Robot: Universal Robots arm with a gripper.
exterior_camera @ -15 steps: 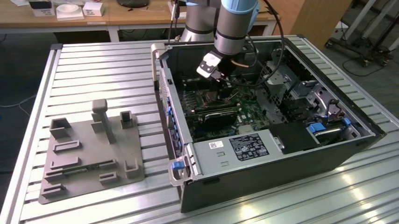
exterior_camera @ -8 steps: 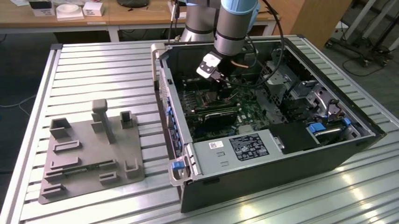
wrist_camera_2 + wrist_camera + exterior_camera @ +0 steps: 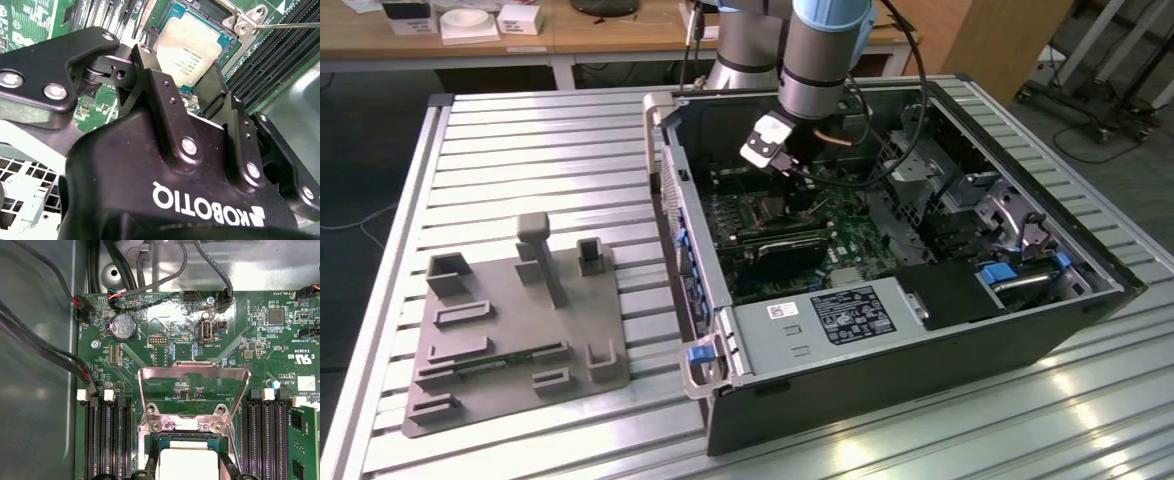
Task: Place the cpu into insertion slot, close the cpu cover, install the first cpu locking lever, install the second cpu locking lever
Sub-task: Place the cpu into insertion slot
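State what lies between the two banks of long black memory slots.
In the first wrist view, the insertion slot with the silvery-grey square cpu in it, its thin silvery metal cover frame raised.

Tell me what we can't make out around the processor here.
- Small square silvery-grey cpu: cut off by the picture's edge in the first wrist view.
- Its near corner: hidden behind the black gripper in the second wrist view.
- Thin metal lever: runs out of frame in the second wrist view.
- Green circuit board: details too small in the exterior view.
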